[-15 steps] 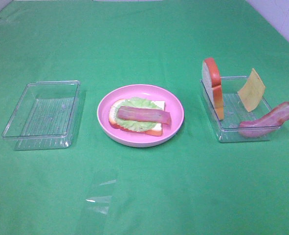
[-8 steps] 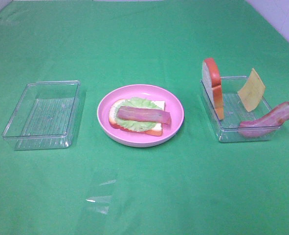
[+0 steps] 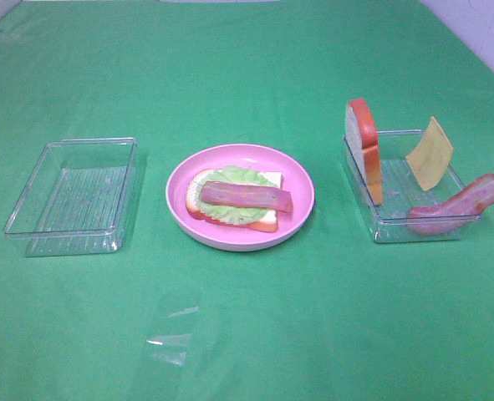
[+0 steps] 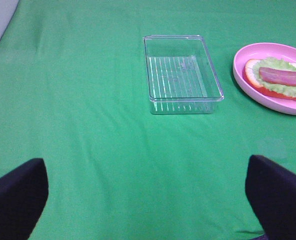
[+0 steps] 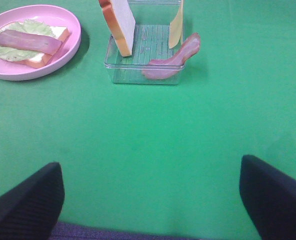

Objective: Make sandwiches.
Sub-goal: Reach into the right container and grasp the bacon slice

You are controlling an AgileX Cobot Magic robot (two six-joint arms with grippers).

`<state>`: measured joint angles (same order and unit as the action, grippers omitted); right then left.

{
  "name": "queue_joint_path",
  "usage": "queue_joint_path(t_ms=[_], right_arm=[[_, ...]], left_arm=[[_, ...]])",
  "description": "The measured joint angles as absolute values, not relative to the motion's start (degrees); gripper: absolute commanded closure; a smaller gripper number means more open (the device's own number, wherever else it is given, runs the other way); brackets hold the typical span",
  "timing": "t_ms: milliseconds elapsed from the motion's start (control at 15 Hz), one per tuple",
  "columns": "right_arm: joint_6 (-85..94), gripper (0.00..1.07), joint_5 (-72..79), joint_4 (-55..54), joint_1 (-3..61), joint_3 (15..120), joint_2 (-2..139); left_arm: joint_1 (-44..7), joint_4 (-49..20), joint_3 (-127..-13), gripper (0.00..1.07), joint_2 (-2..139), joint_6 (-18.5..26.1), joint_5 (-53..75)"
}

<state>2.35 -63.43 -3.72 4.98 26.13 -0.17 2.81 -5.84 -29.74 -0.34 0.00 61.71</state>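
1. Three layers done: bread slice (image 3: 267, 219), lettuce (image 3: 242, 177) and bacon strip (image 3: 245, 196) are stacked on the plate (image 3: 230, 238), mid-counter.
2. You likely still need the cheese (image 3: 430, 153) and top bread (image 3: 365, 150), both leaning upright in the tray (image 3: 397, 230) near the right edge.
3. The bacon strip's long axis runs from left edge to right edge, slightly skewed.
4. Your left gripper (image 4: 145, 165) and right gripper (image 5: 149, 165) both have jaws apart and are empty.

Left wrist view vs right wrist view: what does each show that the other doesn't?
Only left wrist: the ribbed clear tray with nothing in it. Only right wrist: the second tray holding an upright bread slice, a leaning cheese square and a loose bacon strip draped over its rim. Both: the pink plate with the stacked bread, lettuce and bacon, the green cloth, and each arm's own open, unloaded gripper: left gripper, right gripper.
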Motion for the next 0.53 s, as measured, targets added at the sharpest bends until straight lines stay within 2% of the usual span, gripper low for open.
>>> queue_joint_path(t_ms=[533], right_arm=[[1.9,0.14,-63.4,-3.7,5.0,26.1,-0.2]], left_arm=[[2.8,-5.8,-29.7,0.06,-0.3,0.0,61.7]])
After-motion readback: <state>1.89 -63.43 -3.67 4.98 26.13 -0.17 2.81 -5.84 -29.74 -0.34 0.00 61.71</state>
